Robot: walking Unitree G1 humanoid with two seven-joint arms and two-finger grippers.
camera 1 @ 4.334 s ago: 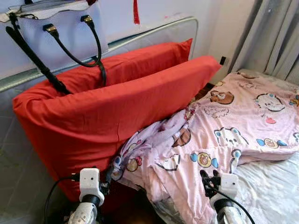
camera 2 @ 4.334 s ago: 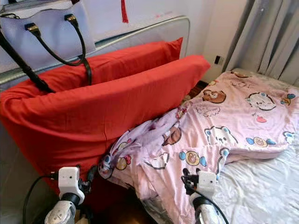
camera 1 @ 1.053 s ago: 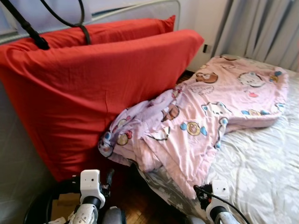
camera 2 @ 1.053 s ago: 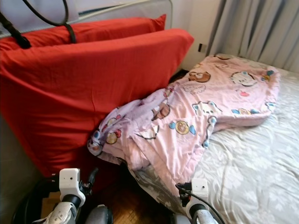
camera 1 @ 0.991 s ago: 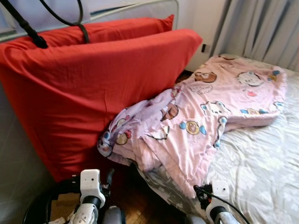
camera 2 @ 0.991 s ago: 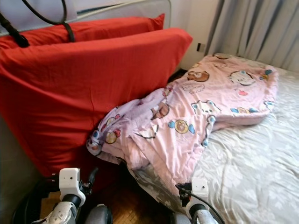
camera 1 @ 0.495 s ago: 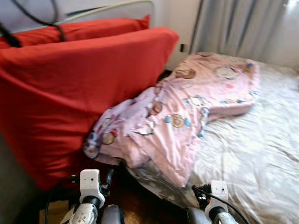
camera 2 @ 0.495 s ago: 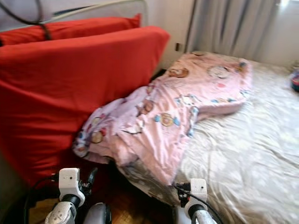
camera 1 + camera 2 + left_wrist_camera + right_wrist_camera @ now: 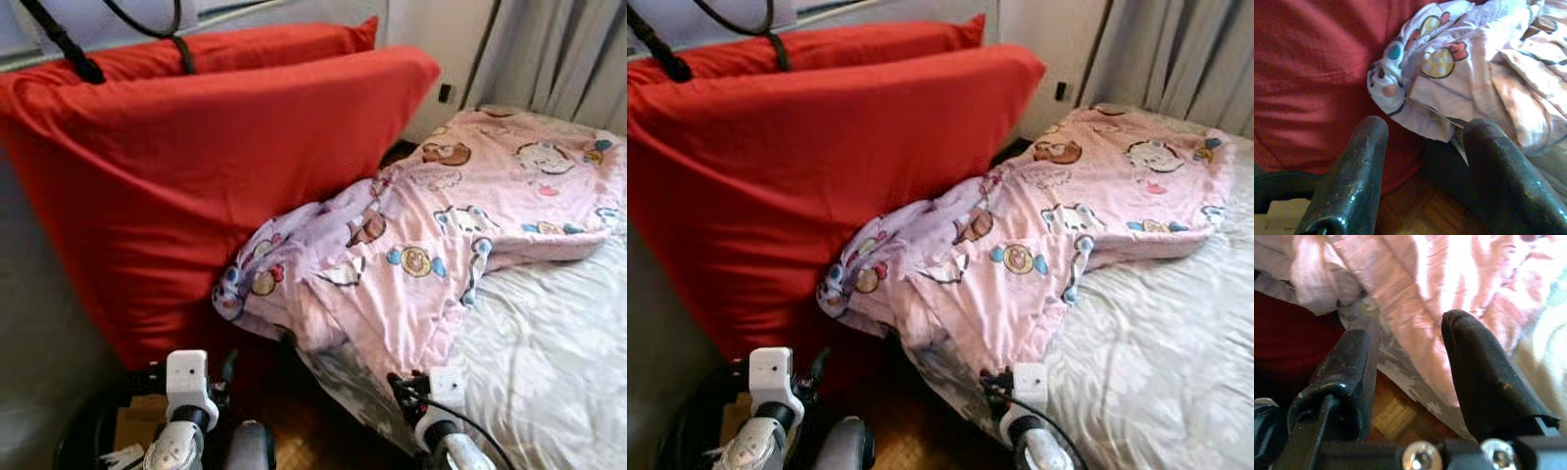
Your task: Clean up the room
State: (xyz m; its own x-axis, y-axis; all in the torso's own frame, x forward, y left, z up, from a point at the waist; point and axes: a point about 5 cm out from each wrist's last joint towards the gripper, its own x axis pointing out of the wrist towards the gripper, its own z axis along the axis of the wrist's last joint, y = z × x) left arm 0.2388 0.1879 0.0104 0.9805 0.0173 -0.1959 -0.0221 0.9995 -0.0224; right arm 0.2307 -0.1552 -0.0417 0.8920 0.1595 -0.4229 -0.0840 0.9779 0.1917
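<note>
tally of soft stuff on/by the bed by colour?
Red: 1, folded mattress
Pink cartoon print: 1, blanket
Pale grey-white: 1, bed sheet
Total: 3

Light: daylight from the upper right, bright on the bed sheet [image 9: 549,343]
Shadow: dark at lower centre
Sharpness: head views slightly soft

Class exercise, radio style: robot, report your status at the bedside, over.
Left gripper open, empty, facing pink blanket corner. Right gripper open, above blanket's hanging edge. Red folded mattress leans against blanket's left side.
</note>
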